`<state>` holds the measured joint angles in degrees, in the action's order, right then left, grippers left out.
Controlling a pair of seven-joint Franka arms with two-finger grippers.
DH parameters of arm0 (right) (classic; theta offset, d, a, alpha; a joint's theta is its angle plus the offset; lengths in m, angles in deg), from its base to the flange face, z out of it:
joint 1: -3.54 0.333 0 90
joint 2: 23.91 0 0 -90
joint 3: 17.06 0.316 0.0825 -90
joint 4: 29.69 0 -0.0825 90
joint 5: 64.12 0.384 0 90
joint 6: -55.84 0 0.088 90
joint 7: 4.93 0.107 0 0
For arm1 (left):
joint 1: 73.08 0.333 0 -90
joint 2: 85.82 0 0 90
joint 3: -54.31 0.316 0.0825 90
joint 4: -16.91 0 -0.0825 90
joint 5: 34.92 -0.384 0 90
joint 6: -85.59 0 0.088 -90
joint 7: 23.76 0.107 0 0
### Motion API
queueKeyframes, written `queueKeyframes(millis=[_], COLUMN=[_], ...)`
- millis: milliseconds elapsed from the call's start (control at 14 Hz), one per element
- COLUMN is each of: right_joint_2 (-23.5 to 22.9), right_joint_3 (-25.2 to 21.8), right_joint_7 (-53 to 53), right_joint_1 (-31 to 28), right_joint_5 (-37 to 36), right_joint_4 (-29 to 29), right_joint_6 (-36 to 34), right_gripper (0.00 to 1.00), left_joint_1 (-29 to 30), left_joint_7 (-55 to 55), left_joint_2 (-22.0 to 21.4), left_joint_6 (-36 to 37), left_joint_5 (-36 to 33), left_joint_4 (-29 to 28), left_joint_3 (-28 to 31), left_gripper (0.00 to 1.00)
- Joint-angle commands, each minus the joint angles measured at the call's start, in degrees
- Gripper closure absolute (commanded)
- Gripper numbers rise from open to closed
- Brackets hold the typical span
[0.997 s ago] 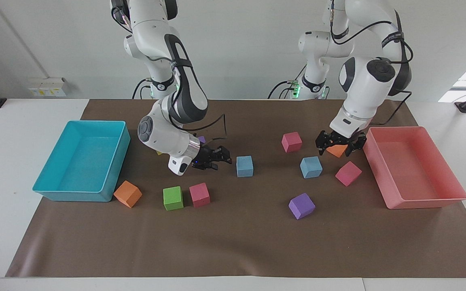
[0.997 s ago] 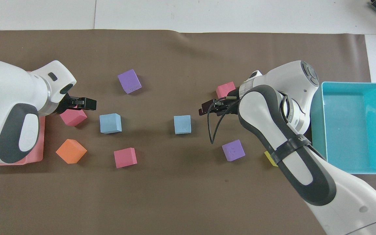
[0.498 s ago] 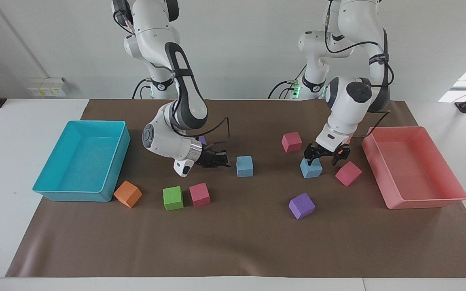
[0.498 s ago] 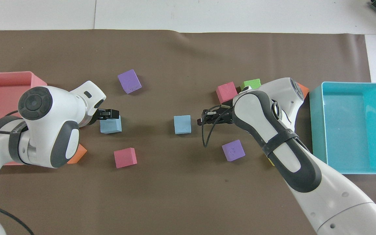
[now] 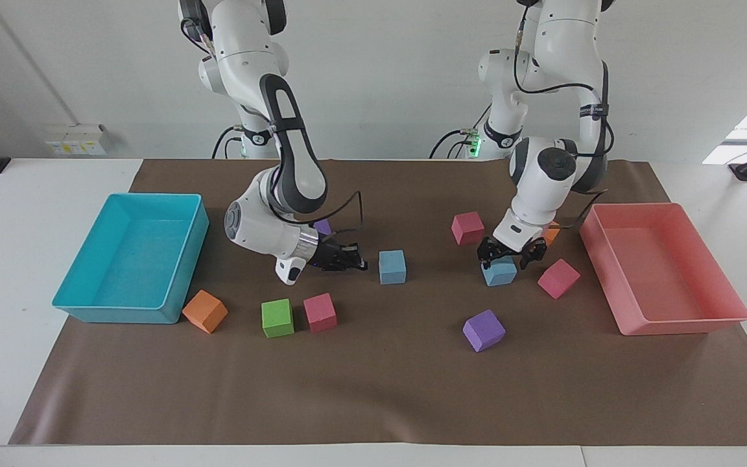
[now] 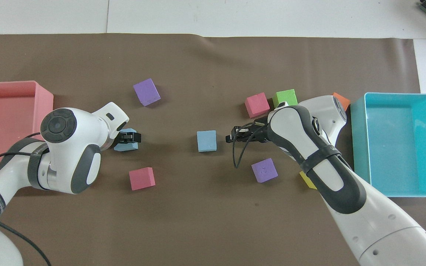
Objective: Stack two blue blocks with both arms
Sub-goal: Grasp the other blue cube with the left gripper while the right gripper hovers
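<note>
The left gripper [image 5: 506, 254] is down on a sky-blue foam cube [image 5: 499, 272] near the pink tray [image 5: 672, 324], its black fingers spread to either side of the cube's top. The right gripper [image 5: 354, 261] lies low and level, aimed at the second sky-blue cube [image 5: 391, 267] just beside its tips, toward the turquoise tray's [image 5: 82, 305] end of the brown mat [image 5: 373, 389]; whether its fingers are apart I cannot tell.

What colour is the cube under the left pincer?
Light blue cube; facing view shows it best.
</note>
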<state>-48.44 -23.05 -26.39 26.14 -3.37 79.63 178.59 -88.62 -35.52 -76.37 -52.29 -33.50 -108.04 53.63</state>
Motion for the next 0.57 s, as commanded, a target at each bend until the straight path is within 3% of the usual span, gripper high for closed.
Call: queueKeyframes(millis=[0, 285, 356, 498], right_joint_2=[-0.2, -1.2, -1.2, -1.1], right_joint_3=[0.5, 0.5, 0.5, 0.5], right_joint_7=[-2.5, -3.5, -3.6, -4.6], right_joint_1=[-1.5, -1.2, -1.2, -1.5], right_joint_5=[2.9, 10.7, 10.9, 10.8], right_joint_4=[1.0, 0.5, 0.5, 0.8], right_joint_6=[1.0, 4.3, 4.3, 3.1], right_gripper=[1.00, 1.00, 1.00, 1.00], left_joint_1=[-1.2, -1.2, -1.3, -1.2], left_joint_7=[-0.8, -0.8, -0.8, -0.8], left_joint_2=[-0.7, -0.6, -0.6, -0.5], left_joint_6=[-1.3, -1.5, -1.5, -1.6], left_joint_5=[-0.1, -0.1, -0.1, -0.1], left_joint_4=[-1.4, -1.3, -1.2, -0.9], left_joint_3=[0.9, 0.9, 0.9, 1.0], left_gripper=[0.00, 0.00, 0.10, 0.50])
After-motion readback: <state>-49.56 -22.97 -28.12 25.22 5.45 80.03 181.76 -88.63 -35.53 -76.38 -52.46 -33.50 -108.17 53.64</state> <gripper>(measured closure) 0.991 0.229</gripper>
